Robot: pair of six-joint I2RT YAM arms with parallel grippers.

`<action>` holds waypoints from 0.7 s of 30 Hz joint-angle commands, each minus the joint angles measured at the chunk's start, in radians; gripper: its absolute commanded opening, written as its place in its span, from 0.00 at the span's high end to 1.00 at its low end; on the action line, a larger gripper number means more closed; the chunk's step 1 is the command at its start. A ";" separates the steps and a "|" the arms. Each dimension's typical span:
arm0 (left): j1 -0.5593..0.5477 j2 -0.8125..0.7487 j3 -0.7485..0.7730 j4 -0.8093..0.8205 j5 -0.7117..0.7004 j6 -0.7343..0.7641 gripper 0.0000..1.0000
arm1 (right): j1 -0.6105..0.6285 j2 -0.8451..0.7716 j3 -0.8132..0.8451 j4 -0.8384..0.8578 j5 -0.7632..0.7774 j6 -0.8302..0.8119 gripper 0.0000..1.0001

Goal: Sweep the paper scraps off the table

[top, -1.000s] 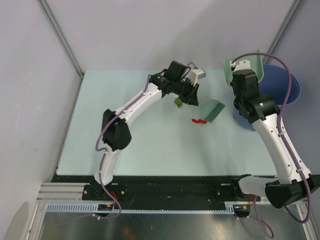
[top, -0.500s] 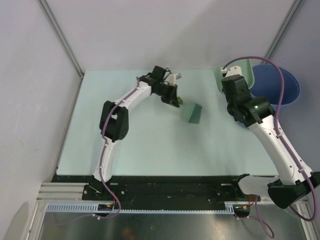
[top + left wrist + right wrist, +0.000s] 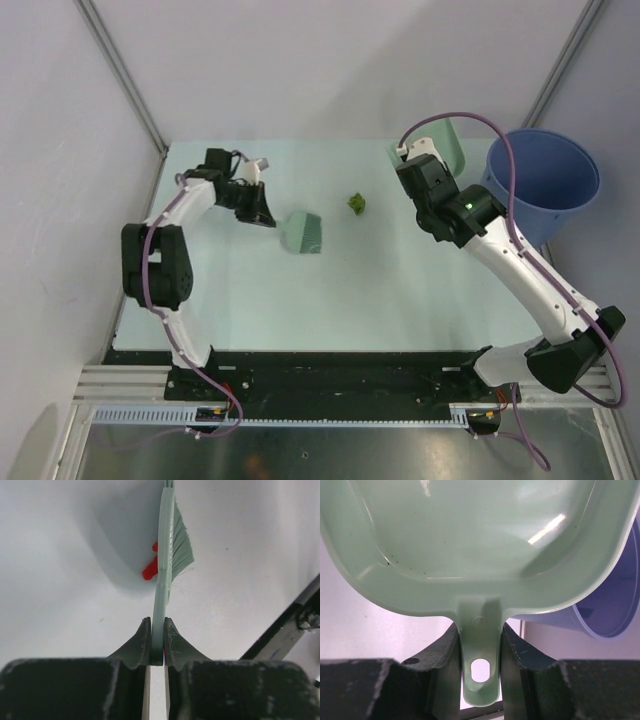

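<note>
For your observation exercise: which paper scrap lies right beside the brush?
The red scrap, tucked beside the brush in the left wrist view; the green scrap lies alone, well clear of it.

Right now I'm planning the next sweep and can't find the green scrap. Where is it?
Top view: the green scrap lies on the table's far half, about midway across, alone between the brush to its left and the dustpan to its right.

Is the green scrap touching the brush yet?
No: the green scrap lies alone on the table, clearly apart from the brush in the left end effector.
</note>
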 commanded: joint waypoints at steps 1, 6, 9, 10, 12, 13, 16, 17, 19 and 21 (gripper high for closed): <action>0.054 -0.140 -0.043 -0.017 -0.129 0.204 1.00 | 0.039 0.016 0.062 0.039 -0.002 0.030 1.00; 0.031 -0.269 0.049 -0.017 -0.061 0.230 1.00 | 0.057 0.019 0.026 0.074 -0.160 0.064 1.00; -0.023 -0.265 0.143 -0.017 -0.113 0.255 1.00 | 0.022 0.018 -0.048 0.088 -0.257 0.114 1.00; -0.044 -0.254 0.166 -0.014 -0.133 0.261 1.00 | 0.001 0.016 -0.066 0.092 -0.283 0.133 1.00; -0.113 -0.219 0.239 -0.015 -0.199 0.272 1.00 | -0.069 0.015 -0.126 0.109 -0.364 0.179 1.00; -0.136 -0.173 0.268 -0.015 -0.222 0.276 1.00 | -0.091 0.016 -0.147 0.114 -0.393 0.191 1.00; -0.241 -0.043 0.408 -0.006 -0.356 0.322 1.00 | -0.136 0.013 -0.220 0.164 -0.444 0.211 1.00; -0.302 -0.004 0.489 -0.001 -0.400 0.343 1.00 | -0.139 0.013 -0.230 0.169 -0.449 0.213 1.00; -0.388 0.112 0.574 0.003 -0.561 0.455 1.00 | -0.150 0.028 -0.247 0.169 -0.469 0.225 1.00; -0.431 0.192 0.699 0.006 -0.700 0.540 1.00 | -0.157 0.036 -0.250 0.167 -0.545 0.251 1.00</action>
